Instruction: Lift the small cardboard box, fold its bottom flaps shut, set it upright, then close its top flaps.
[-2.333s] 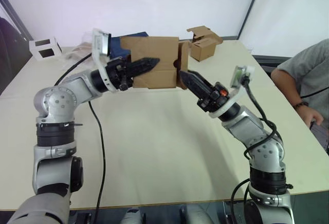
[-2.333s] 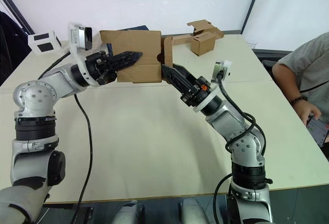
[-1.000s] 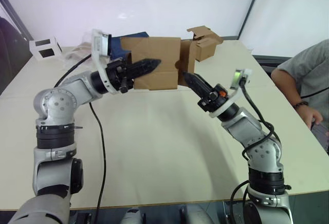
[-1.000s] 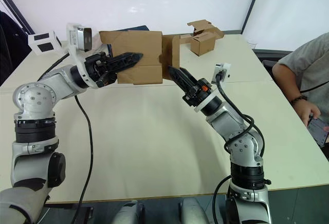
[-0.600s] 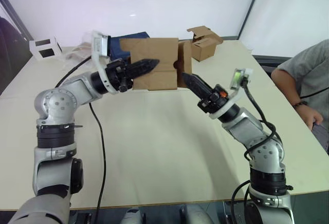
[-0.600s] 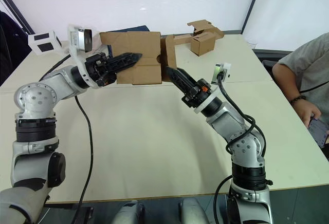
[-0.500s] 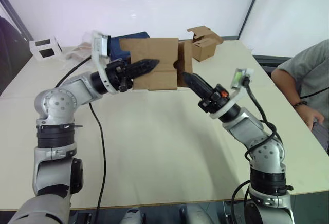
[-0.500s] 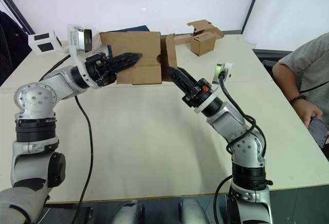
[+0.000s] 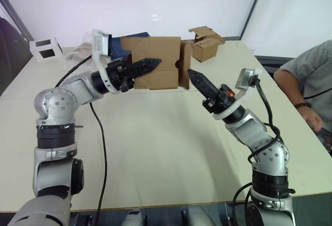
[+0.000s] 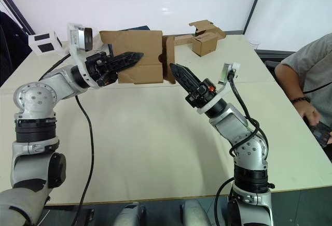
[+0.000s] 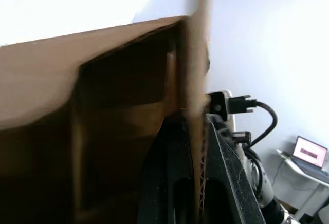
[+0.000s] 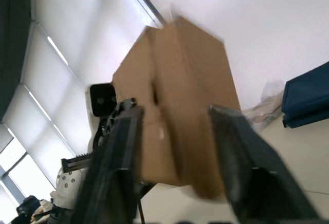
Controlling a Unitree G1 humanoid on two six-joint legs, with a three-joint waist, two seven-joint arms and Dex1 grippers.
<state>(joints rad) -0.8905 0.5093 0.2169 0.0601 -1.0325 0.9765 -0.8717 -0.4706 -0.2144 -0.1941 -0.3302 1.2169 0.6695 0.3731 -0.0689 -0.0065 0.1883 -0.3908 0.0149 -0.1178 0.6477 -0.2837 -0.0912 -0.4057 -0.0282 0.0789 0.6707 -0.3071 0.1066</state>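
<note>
The cream desk (image 9: 155, 153) stretches wide, and above its far half the small cardboard box (image 9: 155, 62) hangs in the air, lying on its side with one open end turned toward the robot's right. The left gripper (image 9: 148, 64) has it: its black fingers are clamped on the box's side wall, one finger lying along the outside face, the other inside the carton in the left wrist view. At that right-hand end the bottom flaps (image 9: 184, 71) stand partly folded, one panel edge-on. The right gripper (image 10: 176, 72) points at those flaps from just beside them, not touching, its fingers spread apart and holding nothing in the right wrist view. Near the desk's far right corner sits another brown box (image 9: 206, 43), flaps up.
</note>
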